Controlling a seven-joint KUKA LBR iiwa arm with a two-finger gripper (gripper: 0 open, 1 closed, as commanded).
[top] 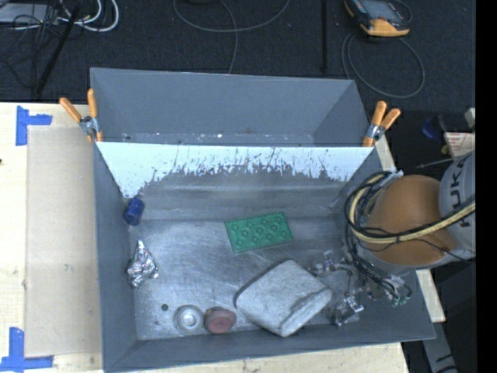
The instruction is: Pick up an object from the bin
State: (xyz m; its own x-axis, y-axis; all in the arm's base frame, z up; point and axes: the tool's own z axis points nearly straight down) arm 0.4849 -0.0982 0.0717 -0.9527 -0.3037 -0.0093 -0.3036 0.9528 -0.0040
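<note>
Robot arm with an orange wrist cover (pixel 404 220) reaches into a grey metal bin (pixel 225 115) from the right, wrist bent low. Its gripper (pixel 335 288) sits just right of a grey folded cloth (pixel 281 298), fingers apart and empty. Green studded plate (pixel 258 231) lies above the cloth; two small discs (pixel 204 319) lie to its left.

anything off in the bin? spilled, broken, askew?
Nothing spilled or broken. The foil scrap by the left wall is crumpled, the grey cloth pad at the front lies partly folded beside the gripper, and the green studded plate lies flat, slightly skewed.
</note>
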